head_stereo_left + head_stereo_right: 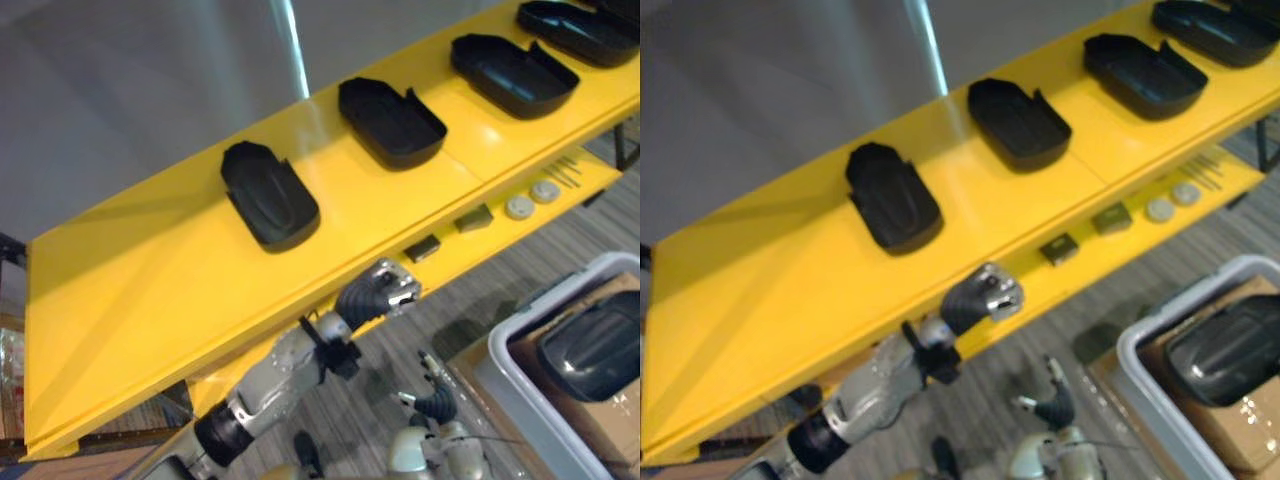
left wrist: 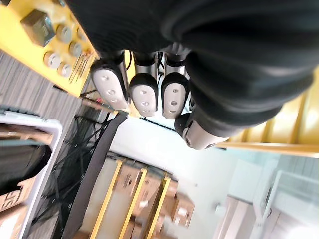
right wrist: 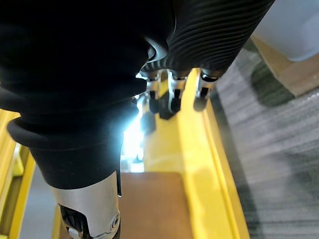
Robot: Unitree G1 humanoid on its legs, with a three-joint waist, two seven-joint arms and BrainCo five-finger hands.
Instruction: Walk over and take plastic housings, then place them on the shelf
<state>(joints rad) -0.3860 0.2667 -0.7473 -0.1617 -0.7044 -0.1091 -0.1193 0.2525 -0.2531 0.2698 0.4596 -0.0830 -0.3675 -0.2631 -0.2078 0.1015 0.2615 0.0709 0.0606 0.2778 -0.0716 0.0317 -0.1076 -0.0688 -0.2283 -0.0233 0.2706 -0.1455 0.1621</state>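
Note:
Several black plastic housings lie in a row on the yellow top shelf (image 1: 150,290): one at the left (image 1: 268,195), one in the middle (image 1: 390,122), two more to the right (image 1: 512,75). Another black housing (image 1: 595,350) rests on cardboard inside a grey bin (image 1: 520,385) at the lower right. My left hand (image 1: 385,288) sits just below the shelf's front edge with its fingers (image 2: 144,94) curled and nothing in them. Lower down, by the bin's near corner, my right hand (image 1: 435,402) hangs with relaxed fingers (image 3: 172,97), holding nothing.
A lower yellow shelf carries two small grey blocks (image 1: 423,247), several pale discs (image 1: 520,207) and some nails (image 1: 565,170). The floor is grey striped carpet (image 1: 470,300). The left end of the top shelf is bare.

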